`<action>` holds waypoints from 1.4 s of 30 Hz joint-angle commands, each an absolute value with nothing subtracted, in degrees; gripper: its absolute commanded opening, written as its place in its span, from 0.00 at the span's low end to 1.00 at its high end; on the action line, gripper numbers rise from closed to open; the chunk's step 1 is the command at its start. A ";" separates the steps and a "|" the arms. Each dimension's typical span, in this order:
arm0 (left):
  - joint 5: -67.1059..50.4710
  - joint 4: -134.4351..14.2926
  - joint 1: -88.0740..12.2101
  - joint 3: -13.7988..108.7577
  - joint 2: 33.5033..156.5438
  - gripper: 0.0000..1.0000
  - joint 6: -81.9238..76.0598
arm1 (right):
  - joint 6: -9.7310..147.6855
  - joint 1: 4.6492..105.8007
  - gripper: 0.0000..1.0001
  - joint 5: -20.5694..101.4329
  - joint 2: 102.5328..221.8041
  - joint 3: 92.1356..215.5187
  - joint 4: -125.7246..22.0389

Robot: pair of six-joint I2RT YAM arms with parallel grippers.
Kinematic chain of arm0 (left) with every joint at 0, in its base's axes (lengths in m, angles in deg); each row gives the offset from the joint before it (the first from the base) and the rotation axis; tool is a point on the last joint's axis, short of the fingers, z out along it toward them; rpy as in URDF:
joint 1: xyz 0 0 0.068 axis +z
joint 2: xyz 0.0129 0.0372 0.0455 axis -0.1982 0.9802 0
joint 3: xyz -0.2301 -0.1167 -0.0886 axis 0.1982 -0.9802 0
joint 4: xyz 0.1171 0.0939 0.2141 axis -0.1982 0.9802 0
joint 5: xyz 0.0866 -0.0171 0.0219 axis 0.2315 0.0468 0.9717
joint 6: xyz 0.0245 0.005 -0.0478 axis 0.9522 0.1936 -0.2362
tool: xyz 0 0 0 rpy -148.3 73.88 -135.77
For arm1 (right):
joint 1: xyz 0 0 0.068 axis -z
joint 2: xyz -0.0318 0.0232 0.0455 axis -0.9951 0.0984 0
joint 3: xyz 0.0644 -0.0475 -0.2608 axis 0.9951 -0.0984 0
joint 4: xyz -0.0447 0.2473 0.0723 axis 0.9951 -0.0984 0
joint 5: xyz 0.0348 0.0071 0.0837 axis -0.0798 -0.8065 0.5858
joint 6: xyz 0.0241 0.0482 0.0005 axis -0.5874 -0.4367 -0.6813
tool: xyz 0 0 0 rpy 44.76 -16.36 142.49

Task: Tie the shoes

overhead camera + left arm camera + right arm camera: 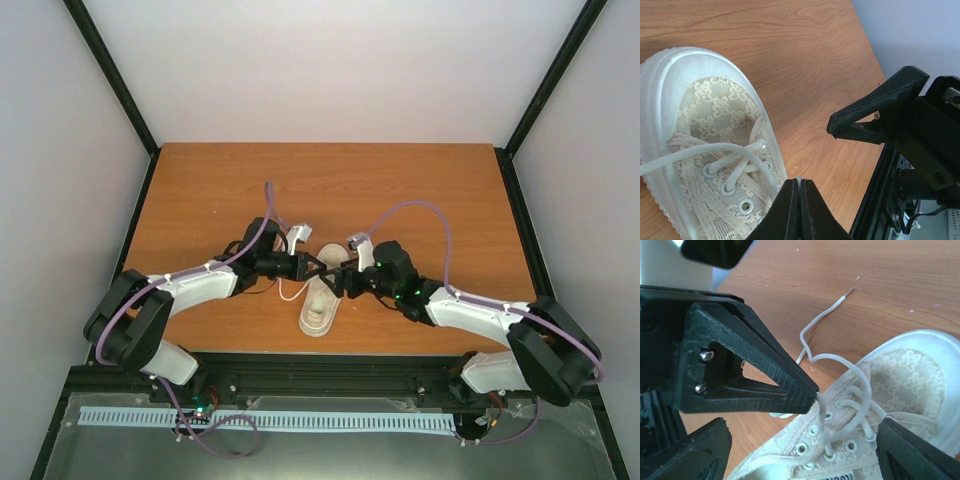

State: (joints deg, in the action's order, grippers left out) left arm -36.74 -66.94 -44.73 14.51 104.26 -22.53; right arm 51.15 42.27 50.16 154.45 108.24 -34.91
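Note:
The cream lace-patterned shoe [322,305] lies on the table between the arms; its upper [705,125] also fills the left of the left wrist view. My left gripper [799,183] is shut on a white lace just beside the eyelets. In the right wrist view that lace [821,407] runs taut from the left gripper's tip [810,395] down to an eyelet. My right gripper [802,432] hovers over the shoe's lacing [855,400], open, nothing between its fingers [700,450]. The other lace end [825,315] lies loose on the wood.
The wooden table [400,190] stretches away behind the shoe. A black frame rail [330,365] runs along the near edge. The two grippers meet tip to tip over the shoe, the right one's finger [875,112] close beside the left one.

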 commanded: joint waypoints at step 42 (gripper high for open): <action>-4.72 -44.08 -44.37 24.84 100.33 0.62 -18.79 | 48.89 33.73 0.03 22.71 168.26 115.99 -34.12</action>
